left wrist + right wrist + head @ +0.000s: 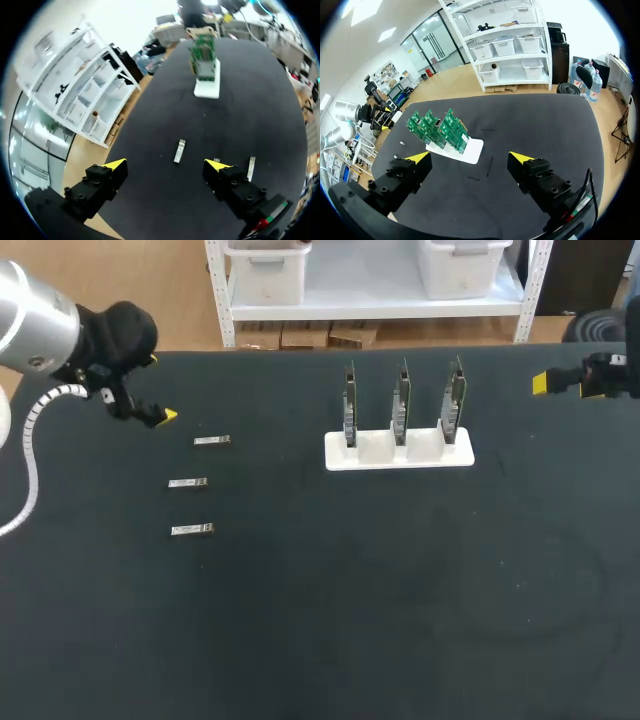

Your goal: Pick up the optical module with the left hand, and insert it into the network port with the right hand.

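Three small silver optical modules lie in a column on the black table's left part: far (212,441), middle (188,483), near (192,530). My left gripper (158,388) hangs open above the table just left of the far module. In the left wrist view one module (179,150) lies ahead between the open fingers (166,165), and another (251,168) lies beside one finger. A white stand (398,452) holds three upright green port boards (401,400). My right gripper (570,383) is open at the far right, empty. The boards (437,127) lie well ahead of the right gripper (469,157).
The black table (380,590) stretches wide in front of the stand. The stand's white base (206,85) sits far ahead of the left gripper. My left arm (350,112) shows beyond the boards in the right wrist view.
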`<state>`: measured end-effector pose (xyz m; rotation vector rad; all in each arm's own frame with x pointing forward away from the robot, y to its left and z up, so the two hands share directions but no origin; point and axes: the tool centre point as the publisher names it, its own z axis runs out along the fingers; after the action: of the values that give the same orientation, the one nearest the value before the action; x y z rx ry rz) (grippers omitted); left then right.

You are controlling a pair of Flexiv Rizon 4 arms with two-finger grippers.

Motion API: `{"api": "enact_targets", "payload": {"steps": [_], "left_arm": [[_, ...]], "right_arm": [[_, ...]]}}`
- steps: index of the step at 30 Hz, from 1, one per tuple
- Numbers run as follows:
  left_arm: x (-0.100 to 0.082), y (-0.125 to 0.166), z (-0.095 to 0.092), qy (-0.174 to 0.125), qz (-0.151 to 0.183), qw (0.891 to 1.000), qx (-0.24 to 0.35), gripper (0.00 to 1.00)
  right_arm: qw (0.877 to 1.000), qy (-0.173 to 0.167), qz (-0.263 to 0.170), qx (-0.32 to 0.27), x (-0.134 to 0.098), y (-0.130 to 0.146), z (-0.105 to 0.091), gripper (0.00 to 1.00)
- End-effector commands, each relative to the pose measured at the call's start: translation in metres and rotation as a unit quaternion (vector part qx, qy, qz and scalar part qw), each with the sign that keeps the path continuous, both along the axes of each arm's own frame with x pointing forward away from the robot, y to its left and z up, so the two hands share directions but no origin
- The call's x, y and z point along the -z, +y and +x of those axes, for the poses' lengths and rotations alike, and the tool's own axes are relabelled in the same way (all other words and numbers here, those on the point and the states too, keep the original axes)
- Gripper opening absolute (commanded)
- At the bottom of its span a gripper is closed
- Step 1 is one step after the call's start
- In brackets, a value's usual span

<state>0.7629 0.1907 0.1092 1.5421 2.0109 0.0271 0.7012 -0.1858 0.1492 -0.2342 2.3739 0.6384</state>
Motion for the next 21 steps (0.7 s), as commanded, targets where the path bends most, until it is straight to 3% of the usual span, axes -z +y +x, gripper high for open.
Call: {"api": "enact_targets", "payload": {"steps": [1,7,16,21], "left_arm": [[0.000,-0.009,0.013,0.036,0.062,0.997,0.005,1.00],[0.010,-0.015,0.010,0.067,0.093,0.993,0.005,1.00],[0.026,-0.020,0.008,0.076,0.091,0.993,0.005,1.00],[0.038,-0.019,0.010,0.072,0.109,0.991,0.012,1.00]], "right_arm": [[1.000,0.000,-0.002,0.002,-0.001,0.001,-0.001,1.00],[1.000,0.000,-0.002,0.002,-0.001,0.001,-0.001,1.00],[1.000,0.000,-0.002,0.002,-0.001,0.001,-0.001,1.00],[1.000,0.000,-0.002,0.002,-0.001,0.001,-0.001,1.00]]}}
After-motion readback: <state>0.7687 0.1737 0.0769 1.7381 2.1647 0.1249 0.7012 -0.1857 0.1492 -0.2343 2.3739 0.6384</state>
